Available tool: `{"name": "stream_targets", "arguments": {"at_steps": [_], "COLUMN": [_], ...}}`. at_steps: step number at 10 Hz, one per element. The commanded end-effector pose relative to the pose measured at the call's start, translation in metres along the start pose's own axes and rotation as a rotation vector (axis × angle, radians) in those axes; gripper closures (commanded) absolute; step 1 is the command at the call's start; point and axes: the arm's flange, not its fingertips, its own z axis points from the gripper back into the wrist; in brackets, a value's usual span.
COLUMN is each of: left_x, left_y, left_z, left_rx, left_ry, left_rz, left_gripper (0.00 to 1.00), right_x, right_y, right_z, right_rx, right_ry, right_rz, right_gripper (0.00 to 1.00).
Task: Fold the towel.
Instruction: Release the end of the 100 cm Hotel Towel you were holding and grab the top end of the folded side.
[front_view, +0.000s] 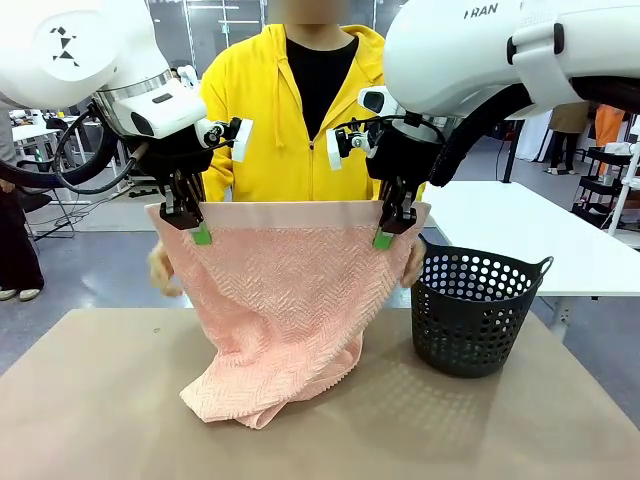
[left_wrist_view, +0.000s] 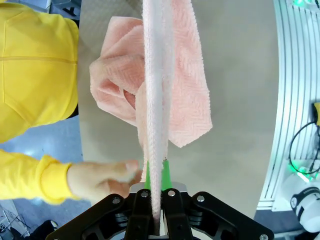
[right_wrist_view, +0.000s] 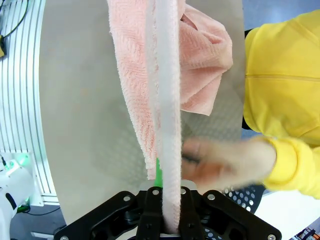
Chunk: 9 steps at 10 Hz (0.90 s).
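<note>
Two robot arms hold a pink towel up over a tan counter, spread between them like a sheet on a line. The left fingers are pressed together on one top corner of the plain hem band. The right fingers pinch the other top corner in the same way. The left and right wrist views confirm this, with cloth clamped between the green pads and running away edge-on.

The hem is level and fairly taut. Below it the towel hangs down, narrows, and ends in a loose heap on the middle of the counter. A person in a yellow jacket stands at the far edge, behind the towel. One hand touches the towel's side just under the left fingers, and the other hand is by the side under the right fingers. A dark perforated basket stands near the counter's right edge, just beside the hanging cloth but apart from it.

The step in hand looks like lifting and spreading the towel, before any fold is made. The next move probably calls for both arms to travel together with the hem kept level. They would likely carry the top edge down over the lower part, so that it lies flat on the counter. The bunched lower end may need smoothing first, and the right arm should keep clear of the basket.
</note>
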Motion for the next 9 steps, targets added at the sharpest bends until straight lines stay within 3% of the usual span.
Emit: {"name": "stream_targets", "arguments": {"at_steps": [1,9], "left_x": [-0.0004,-0.0004], "left_y": [0.0011,0.0011], "left_z": [0.0019,0.0019], "left_rx": [0.005,0.005], "left_ry": [0.003,0.003], "left_rz": [-0.002,-0.002], "left_gripper": [1.0,1.0], "right_x": [-0.0007,-0.0007], "right_y": [0.0002,0.0002], "right_z": [-0.0002,-0.0002], "right_rx": [-0.001,-0.001], "right_ry": [0.003,0.003], "right_rz": [0.003,0.003], "right_gripper": [1.0,1.0]}}
